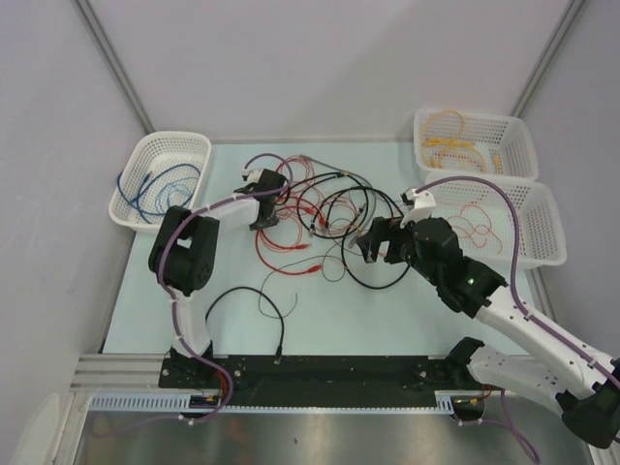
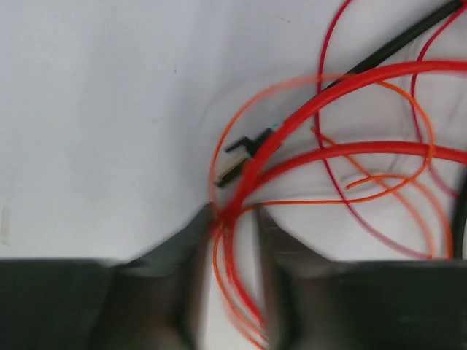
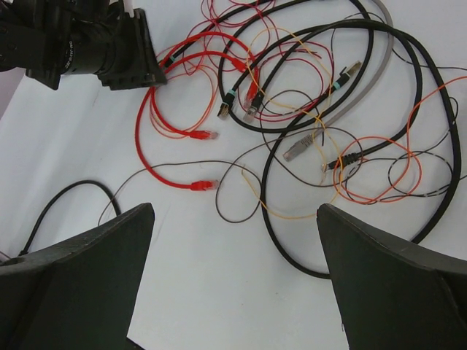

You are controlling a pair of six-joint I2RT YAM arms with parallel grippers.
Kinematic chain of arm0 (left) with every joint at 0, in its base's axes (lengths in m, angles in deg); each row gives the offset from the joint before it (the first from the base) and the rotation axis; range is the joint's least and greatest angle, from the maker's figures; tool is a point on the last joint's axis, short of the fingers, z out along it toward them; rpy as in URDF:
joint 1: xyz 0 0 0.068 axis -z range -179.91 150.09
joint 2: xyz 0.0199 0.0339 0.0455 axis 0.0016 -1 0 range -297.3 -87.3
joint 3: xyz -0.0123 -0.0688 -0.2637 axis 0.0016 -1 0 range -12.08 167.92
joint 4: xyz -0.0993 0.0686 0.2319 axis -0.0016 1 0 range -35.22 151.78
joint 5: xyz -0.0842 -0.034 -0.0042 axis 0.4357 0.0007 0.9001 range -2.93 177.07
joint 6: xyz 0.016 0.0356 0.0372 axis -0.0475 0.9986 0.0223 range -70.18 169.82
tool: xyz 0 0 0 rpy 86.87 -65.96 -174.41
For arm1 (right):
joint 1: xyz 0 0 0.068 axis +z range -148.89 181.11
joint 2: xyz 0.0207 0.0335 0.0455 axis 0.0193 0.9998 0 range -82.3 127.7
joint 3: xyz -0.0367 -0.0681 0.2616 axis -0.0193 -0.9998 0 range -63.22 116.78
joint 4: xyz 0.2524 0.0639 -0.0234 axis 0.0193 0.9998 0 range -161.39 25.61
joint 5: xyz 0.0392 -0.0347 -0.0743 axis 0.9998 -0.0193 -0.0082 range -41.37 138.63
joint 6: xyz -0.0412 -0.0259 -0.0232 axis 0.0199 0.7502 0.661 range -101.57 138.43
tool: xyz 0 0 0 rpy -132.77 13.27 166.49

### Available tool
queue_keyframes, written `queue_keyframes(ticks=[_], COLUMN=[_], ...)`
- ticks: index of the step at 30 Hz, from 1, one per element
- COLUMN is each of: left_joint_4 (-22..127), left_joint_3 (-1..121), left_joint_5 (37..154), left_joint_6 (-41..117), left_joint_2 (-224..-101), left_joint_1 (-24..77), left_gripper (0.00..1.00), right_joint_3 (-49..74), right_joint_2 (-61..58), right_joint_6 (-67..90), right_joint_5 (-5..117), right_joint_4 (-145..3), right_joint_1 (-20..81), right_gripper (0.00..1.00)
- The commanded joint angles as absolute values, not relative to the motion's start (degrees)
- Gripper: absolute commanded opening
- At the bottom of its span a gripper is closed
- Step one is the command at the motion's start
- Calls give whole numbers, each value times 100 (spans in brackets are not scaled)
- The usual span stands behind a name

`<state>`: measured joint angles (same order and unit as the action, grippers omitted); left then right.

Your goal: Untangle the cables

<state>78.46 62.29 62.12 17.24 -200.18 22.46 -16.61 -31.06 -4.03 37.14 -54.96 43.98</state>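
1. The left pincer (image 2: 232, 240) has its jaws drawn narrow. Thick red and thin orange strands of the cables (image 2: 350, 149) run down through the gap between them. The wrist view is blurred, so I cannot tell whether the jaws pinch the strands.
2. From that gap the strands fan out ahead of the left pincer in wide loops, mostly toward the right of its wrist view. A small black plug (image 2: 244, 146) lies just ahead of the fingertips, against the thick red strand.
3. The right pincer (image 3: 235, 219) is spread wide, with mostly bare table (image 3: 233, 299) in view between its jaws, and parts of a black and a thin grey loop.
4. The main tangle lies ahead of the right pincer. Red loops lie ahead and to the left of its view; black, grey and orange-yellow loops lie ahead and to the right. One thick black loop sweeps in close to the finger on that side.
5. From above, the tangle sits between the two pincers, one at either edge.
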Motion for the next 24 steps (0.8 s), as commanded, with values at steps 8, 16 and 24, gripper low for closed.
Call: queue_keyframes(ticks=[8,16,24], left_joint_4=[7851,6331,6507], left_joint_3=[5587,4302,4584], left_joint_5=[6711,9635,10772], left_joint_6=[1932,2213,2732], left_joint_2=[-19297,-16141,-14989], left_joint_1=[2250,2364,2970], left_gripper=[0,0,0], right_joint_3=[-1655,-1655,-1611], right_joint_2=[-3361,-3589,-4221], right_joint_6=[-547,-740,-820], right_joint_5=[3781,3597,3772], right_joint_4=[-5548,-5389,-5828], right_joint_1=[4382,4514,4576], right_gripper=[100,100,100])
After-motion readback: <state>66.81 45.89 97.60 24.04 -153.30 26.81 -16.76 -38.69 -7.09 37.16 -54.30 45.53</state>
